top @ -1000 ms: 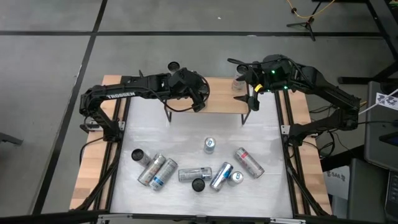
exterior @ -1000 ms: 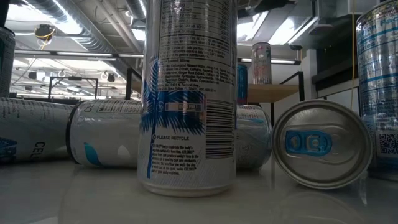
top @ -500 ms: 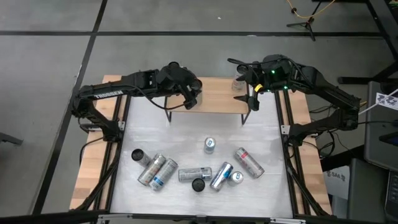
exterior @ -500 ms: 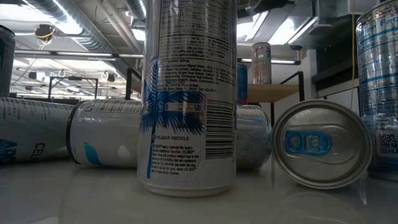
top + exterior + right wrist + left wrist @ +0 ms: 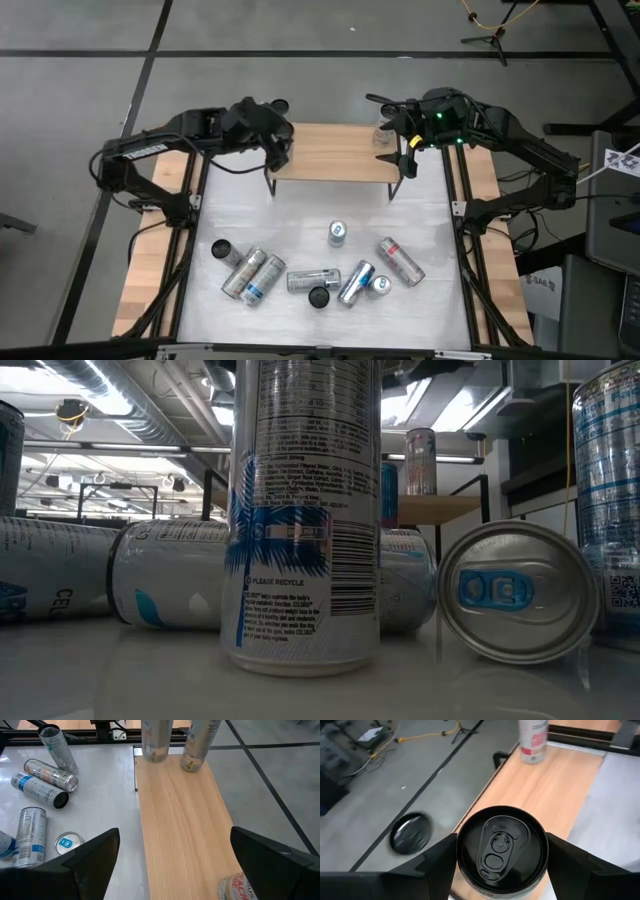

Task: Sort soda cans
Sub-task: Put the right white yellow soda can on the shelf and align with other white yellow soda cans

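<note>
Soda cans point(image 5: 300, 275), slim silver aluminium, litter white tabletop; left gripper point(image 5: 500, 865) clamps black-topped can point(image 5: 501, 850); right gripper point(image 5: 175, 850) gapes over wooden shelf point(image 5: 180, 815).

The soda cans point(image 5: 322, 279) were seen as glossy, smooth metal with printed labels. The shelf point(image 5: 330, 153) at upper centre was pale matt wood; the tabletop point(image 5: 300, 220) was faintly brushed.

Black-topped can point(image 5: 501, 851) between the left gripper's point(image 5: 501, 865) fingers point(image 5: 437, 860), above the wooden shelf's point(image 5: 555, 785) edge
</note>
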Controlling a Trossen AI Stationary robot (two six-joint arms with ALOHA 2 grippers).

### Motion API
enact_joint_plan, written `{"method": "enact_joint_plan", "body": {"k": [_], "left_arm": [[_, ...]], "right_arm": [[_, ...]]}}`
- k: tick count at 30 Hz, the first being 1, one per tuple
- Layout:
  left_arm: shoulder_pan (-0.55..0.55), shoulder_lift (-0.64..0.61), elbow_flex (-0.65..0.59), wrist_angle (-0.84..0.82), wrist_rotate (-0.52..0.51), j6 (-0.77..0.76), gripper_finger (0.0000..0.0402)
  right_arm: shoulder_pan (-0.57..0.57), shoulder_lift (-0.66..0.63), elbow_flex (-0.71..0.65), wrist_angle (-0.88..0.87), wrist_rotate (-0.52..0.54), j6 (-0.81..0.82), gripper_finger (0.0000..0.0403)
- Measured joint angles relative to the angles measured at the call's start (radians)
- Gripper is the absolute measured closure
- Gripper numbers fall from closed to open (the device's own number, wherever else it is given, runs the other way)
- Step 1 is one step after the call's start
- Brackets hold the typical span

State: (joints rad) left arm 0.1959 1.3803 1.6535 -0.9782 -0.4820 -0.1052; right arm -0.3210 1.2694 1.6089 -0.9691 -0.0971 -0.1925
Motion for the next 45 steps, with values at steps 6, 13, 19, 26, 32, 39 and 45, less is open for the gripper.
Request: {"method": "enact_joint_plan", "body": {"k": [6,13,19,26,32,39,45], "left_arm": [[0.0,-0.011,0.0,-0.021,-0.007,-0.023,0.0156],[0.018,-0.012,-0.093,0.024,0.007,-0.024,0.0156],[0.059,-0.012,-0.171,0.133,0.032,-0.018,0.0156],[0.107,-0.021,-0.22,0.162,0.028,-0.015,0.0156],[0.136,-0.024,-0.232,0.179,0.053,0.007,0.0156],[0.149,-0.024,-0.232,0.17,0.056,0.031,0.0141],[0.153,-0.023,-0.233,0.165,0.04,0.089,0.013]], "right_arm": [[0.0,0.0,0.0,-0.001,0.0,0.0,0.0027],[0.0,0.0,0.0,-0.001,0.0,0.0,0.0027],[0.0,0.0,0.0,-0.001,0.0,0.0,0.0027],[0.0,0.0,0.0,-0.002,0.0,0.0,0.0027],[0.0,0.0,0.0,-0.002,0.0,0.0,0.0027],[0.0,0.0,0.0,-0.002,0.0,0.0,0.0027],[0.0,0.0,0.0,-0.002,0.0,0.0,0.0027]]}}
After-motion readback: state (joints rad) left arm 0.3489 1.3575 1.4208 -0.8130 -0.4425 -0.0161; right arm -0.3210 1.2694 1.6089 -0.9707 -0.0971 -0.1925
